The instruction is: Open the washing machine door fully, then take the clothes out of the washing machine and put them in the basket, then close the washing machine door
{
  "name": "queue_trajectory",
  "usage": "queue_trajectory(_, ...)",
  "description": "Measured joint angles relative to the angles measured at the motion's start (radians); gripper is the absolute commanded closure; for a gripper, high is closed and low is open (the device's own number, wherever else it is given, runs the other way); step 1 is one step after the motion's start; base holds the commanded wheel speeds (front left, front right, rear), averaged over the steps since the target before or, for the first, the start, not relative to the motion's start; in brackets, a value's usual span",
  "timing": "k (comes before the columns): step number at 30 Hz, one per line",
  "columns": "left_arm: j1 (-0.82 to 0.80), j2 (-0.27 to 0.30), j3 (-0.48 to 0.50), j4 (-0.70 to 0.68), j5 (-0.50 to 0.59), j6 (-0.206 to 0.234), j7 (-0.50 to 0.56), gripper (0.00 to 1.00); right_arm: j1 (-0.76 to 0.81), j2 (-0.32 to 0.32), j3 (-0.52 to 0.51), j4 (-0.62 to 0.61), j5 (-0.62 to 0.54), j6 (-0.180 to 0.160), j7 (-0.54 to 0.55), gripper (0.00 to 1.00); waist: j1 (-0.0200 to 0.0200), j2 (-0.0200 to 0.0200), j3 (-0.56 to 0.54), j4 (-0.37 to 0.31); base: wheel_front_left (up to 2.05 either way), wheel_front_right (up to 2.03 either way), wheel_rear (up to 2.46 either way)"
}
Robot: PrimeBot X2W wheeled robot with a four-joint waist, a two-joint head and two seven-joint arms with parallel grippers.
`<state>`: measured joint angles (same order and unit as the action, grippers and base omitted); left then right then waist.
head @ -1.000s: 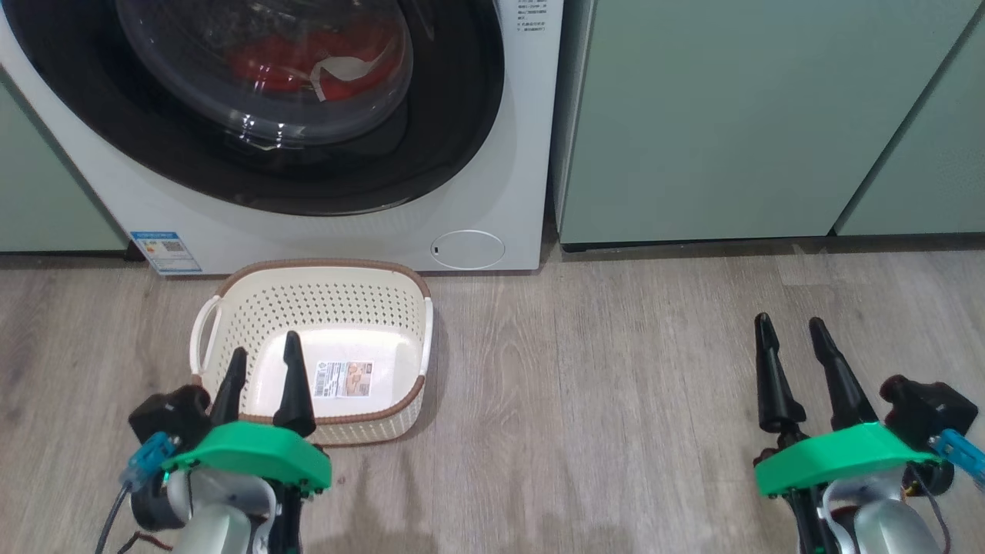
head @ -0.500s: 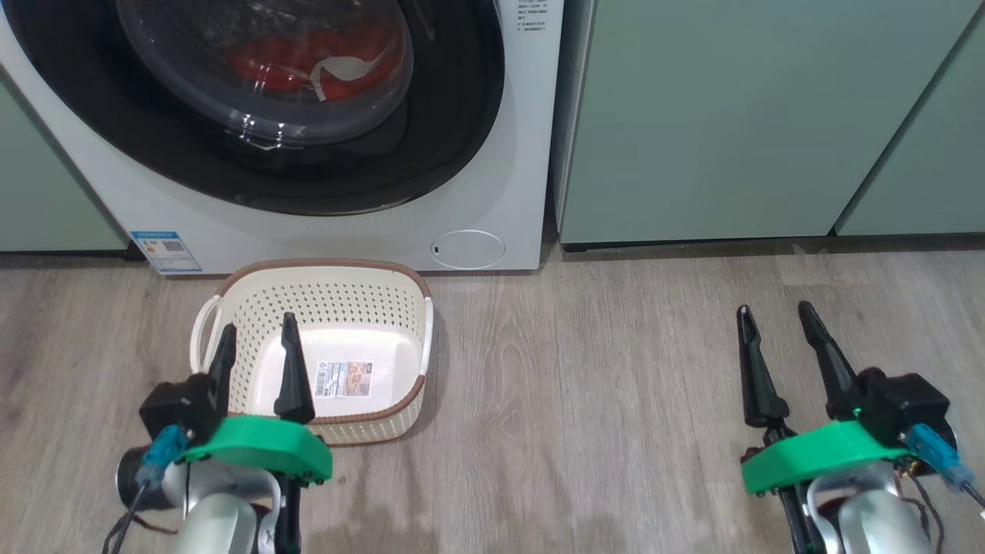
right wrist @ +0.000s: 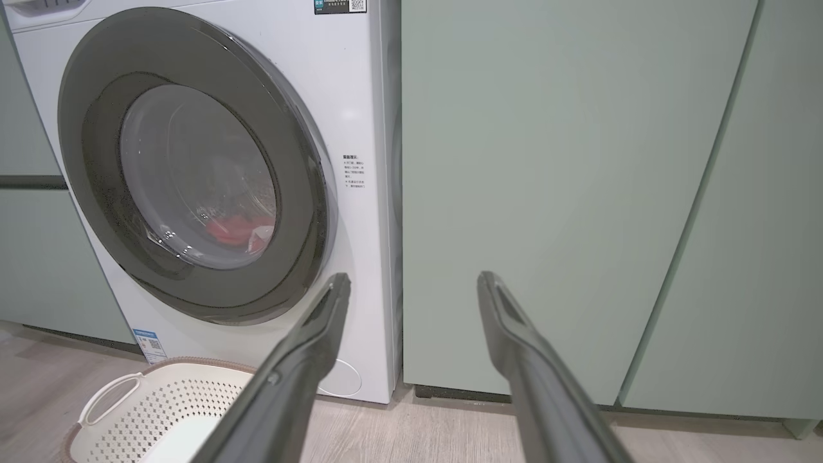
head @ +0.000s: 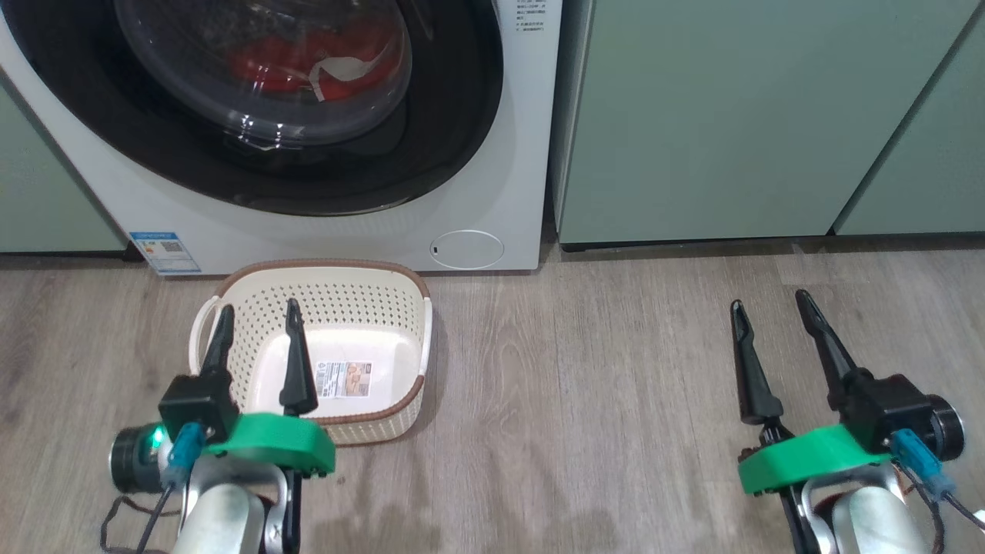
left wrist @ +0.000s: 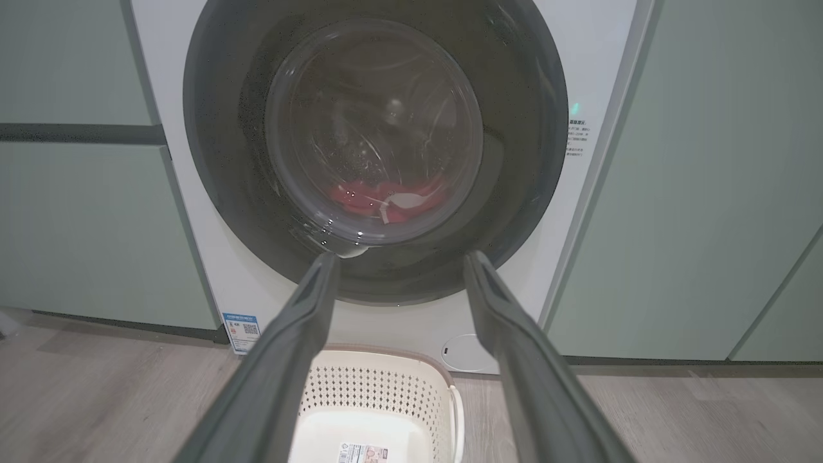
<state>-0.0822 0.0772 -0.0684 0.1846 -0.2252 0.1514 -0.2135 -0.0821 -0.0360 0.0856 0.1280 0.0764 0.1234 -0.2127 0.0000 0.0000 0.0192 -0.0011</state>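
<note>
Your left gripper [head: 258, 309] and right gripper [head: 769, 298] hang fully open and empty. The washing machine door [head: 439, 146] sits at 11 o'clock, seemingly closed, the clothes [head: 308, 65] behind its glass. Expect a stiff, heavy swing and slick rim; hook its 3 o'clock edge. The basket [head: 323, 266] stands at the door's 6 o'clock.

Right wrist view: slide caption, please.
Open right gripper faces the green cabinet, washing machine door to the left, red clothes behind it, basket lower left.

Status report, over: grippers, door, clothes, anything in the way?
Left gripper open, empty, by basket; right gripper open, empty, over floor. Washing machine door looks closed, red clothes inside. Basket on floor just below door.
</note>
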Motion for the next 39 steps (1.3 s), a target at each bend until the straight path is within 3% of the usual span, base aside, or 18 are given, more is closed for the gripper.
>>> queue_trajectory(13, -0.014, -0.021, 0.026, 0.001, 0.134, -0.003, -0.039, 0.0, -0.014, -0.002, 0.0, -0.008, -0.076, 0.0, -0.041, 0.0, 0.0, 0.0, 0.001, -0.001, 0.0, 0.0, 0.0)
queue_trajectory(29, -0.026, -0.031, 0.056, 0.049, 0.096, -0.056, -0.039, 0.0, -0.021, -0.003, -0.004, 0.057, 0.023, 0.0, -0.043, 0.0, 0.0, 0.0, 0.004, 0.001, 0.0, 0.0, 0.0)
queue_trajectory(39, -0.027, -0.032, 0.052, 0.074, 0.08, -0.055, -0.039, 0.0, -0.021, -0.003, 0.006, 0.086, 0.023, 0.0, -0.043, 0.0, 0.0, 0.0, 0.006, 0.003, 0.0, 0.0, 0.0)
